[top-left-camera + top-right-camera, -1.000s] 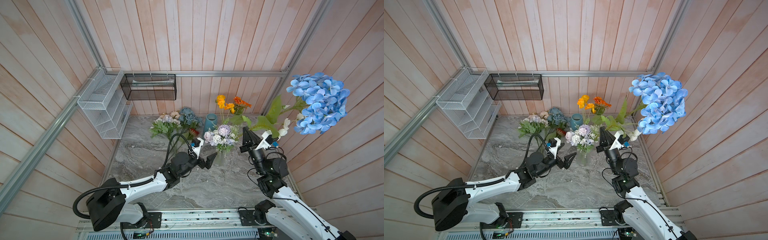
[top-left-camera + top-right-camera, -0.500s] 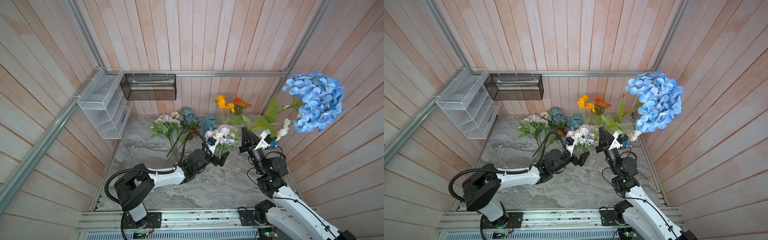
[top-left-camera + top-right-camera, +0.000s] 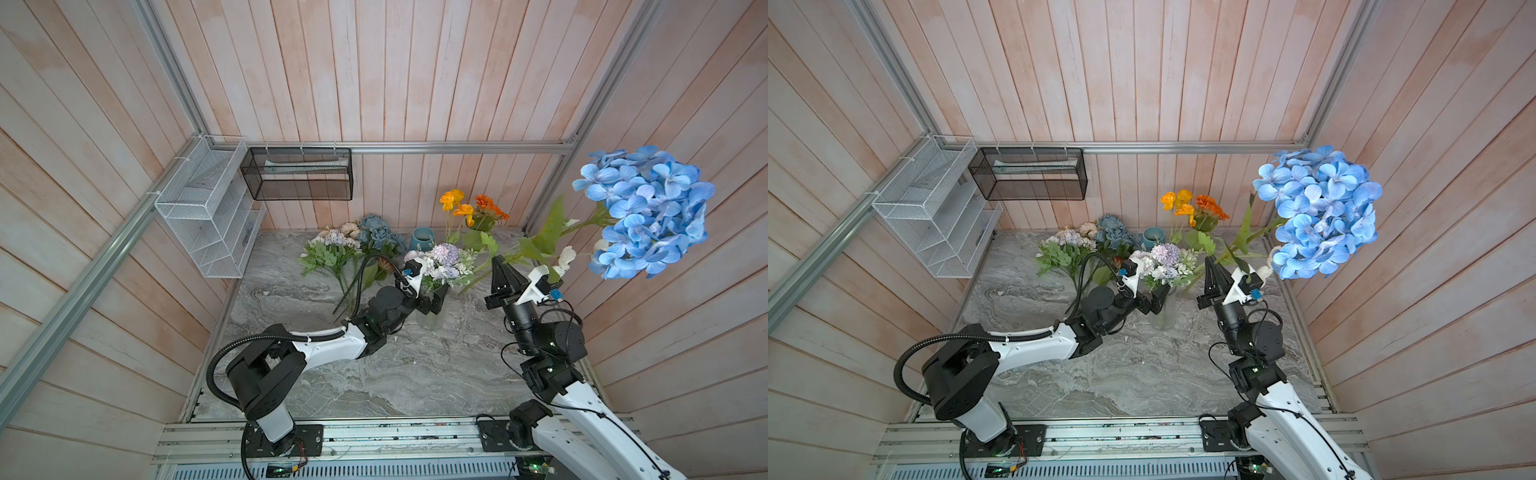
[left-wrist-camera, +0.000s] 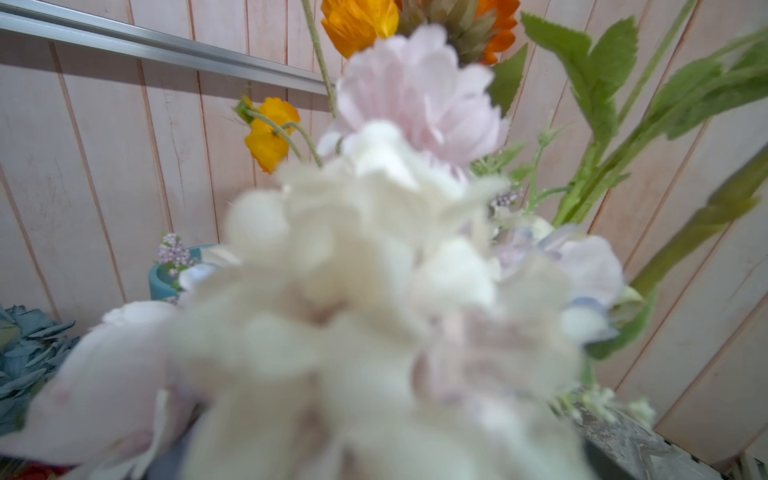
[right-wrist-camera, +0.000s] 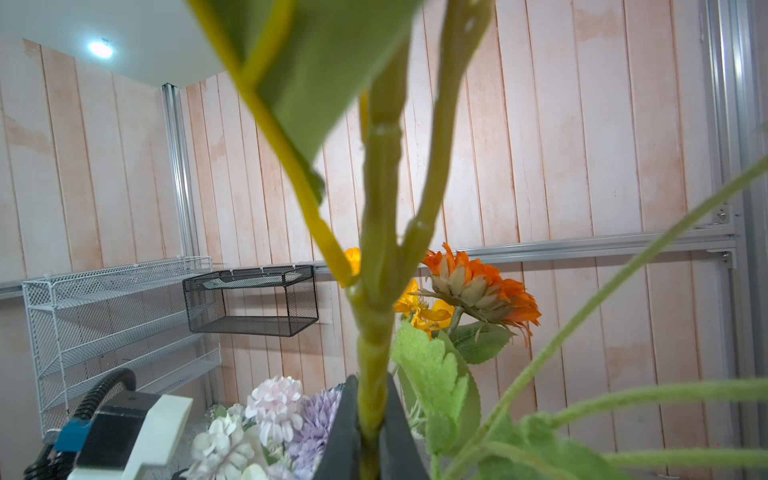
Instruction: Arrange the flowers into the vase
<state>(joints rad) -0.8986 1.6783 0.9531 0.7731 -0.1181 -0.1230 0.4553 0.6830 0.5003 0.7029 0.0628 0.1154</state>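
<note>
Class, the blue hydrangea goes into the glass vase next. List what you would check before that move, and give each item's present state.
1. Grip on the blue hydrangea: ok. The right tool is shut on its stem.
2. The glass vase is upright: ok, in both top views.
3. Vase steadied: cannot tell. The left tool stands open at its neck, and contact is not visible.
4. Stem lined up over the vase: not ok. The right tool is off to one side, apart from it.
5. Room in the vase mouth: cannot tell. The lilac and white bouquet hides it.
</note>
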